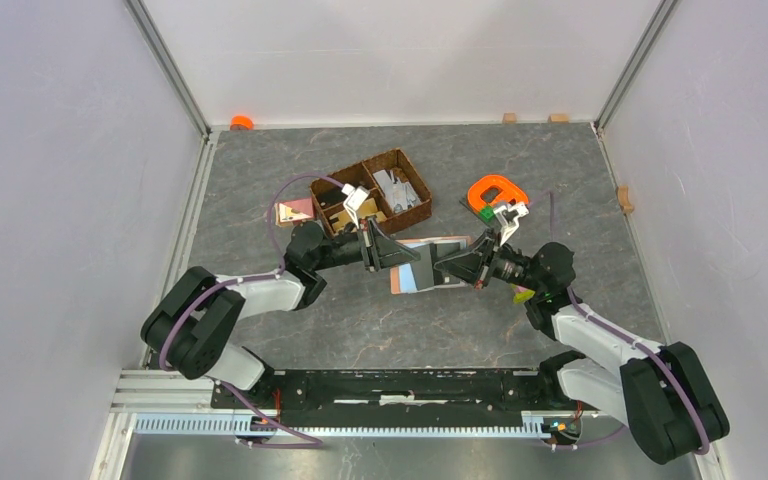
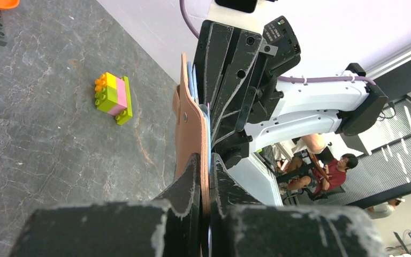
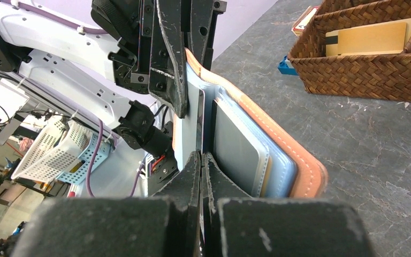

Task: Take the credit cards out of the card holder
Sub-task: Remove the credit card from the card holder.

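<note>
1. The card holder [image 1: 430,262] is held between the two arms, over the middle of the table [image 1: 380,330], half open.
2. The left gripper [image 2: 205,160] is clenched on its tan cover, and the right gripper [image 3: 200,158] is clenched on a grey card inside.
3. The credit cards [image 3: 241,147] sit inside its pockets.
4. Nearby, the wicker basket [image 3: 364,75] holds a flat wooden board [image 3: 372,38].

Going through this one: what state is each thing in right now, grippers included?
card holder, open, held on edge between both grippers.
credit cards, tucked in its pockets, none pulled out.
left gripper, shut on the card holder's tan edge.
right gripper, shut on the edge of a grey card in the card holder.
wicker basket, upright on the table, items inside.
toy bricks, stacked together, lying on the table.
</note>
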`<state>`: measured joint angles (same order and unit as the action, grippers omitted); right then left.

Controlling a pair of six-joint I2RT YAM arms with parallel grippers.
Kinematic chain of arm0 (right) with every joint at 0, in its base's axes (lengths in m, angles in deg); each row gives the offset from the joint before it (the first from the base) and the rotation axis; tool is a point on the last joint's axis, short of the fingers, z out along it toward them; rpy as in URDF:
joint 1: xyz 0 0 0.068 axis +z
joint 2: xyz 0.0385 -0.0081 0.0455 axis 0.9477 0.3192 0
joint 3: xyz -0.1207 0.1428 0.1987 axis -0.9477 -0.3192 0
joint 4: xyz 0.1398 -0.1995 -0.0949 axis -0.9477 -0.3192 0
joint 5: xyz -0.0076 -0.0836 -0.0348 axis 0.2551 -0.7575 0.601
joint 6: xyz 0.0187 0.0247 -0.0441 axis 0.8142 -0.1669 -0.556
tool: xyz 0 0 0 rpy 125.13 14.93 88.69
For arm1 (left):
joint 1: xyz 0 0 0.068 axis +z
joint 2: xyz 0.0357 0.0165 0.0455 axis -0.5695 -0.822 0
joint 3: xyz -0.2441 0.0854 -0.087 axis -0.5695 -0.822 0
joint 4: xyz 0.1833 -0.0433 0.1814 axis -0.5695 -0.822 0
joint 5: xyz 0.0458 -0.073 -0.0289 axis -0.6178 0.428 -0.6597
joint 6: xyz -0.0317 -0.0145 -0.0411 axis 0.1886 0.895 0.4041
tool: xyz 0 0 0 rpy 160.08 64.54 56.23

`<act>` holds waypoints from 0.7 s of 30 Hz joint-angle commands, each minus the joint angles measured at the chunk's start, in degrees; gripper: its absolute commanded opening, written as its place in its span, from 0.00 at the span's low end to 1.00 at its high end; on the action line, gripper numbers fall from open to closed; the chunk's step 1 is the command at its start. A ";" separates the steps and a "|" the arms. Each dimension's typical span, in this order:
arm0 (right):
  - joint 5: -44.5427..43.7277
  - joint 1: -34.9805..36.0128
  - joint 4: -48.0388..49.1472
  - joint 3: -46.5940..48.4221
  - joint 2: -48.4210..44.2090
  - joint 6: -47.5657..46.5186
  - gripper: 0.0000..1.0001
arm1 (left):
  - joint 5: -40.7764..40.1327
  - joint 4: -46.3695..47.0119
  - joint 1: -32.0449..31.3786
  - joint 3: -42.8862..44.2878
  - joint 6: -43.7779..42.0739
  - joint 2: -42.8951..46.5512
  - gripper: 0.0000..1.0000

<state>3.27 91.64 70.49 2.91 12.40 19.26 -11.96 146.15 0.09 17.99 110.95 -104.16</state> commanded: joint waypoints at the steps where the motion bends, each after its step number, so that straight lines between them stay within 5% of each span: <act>1: -1.87 -2.49 1.83 -0.96 -0.30 -0.11 0.00 | 1.20 6.36 0.98 -0.55 3.17 0.33 0.02; 6: -0.27 -2.50 3.54 -0.69 0.46 0.41 0.01 | 1.40 7.68 0.97 -0.64 3.80 -0.01 0.02; 12: 1.67 -2.00 9.80 -1.45 3.15 4.01 0.29 | 2.63 14.60 0.87 -0.70 7.53 -1.62 0.02; 21: 2.67 0.55 13.24 -1.02 3.43 4.70 0.30 | 4.16 19.19 0.25 0.20 10.67 -4.00 0.02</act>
<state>5.15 91.33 78.73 1.78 16.53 23.41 -9.88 157.80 1.09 17.22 118.43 -108.09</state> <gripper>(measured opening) 0.326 0.062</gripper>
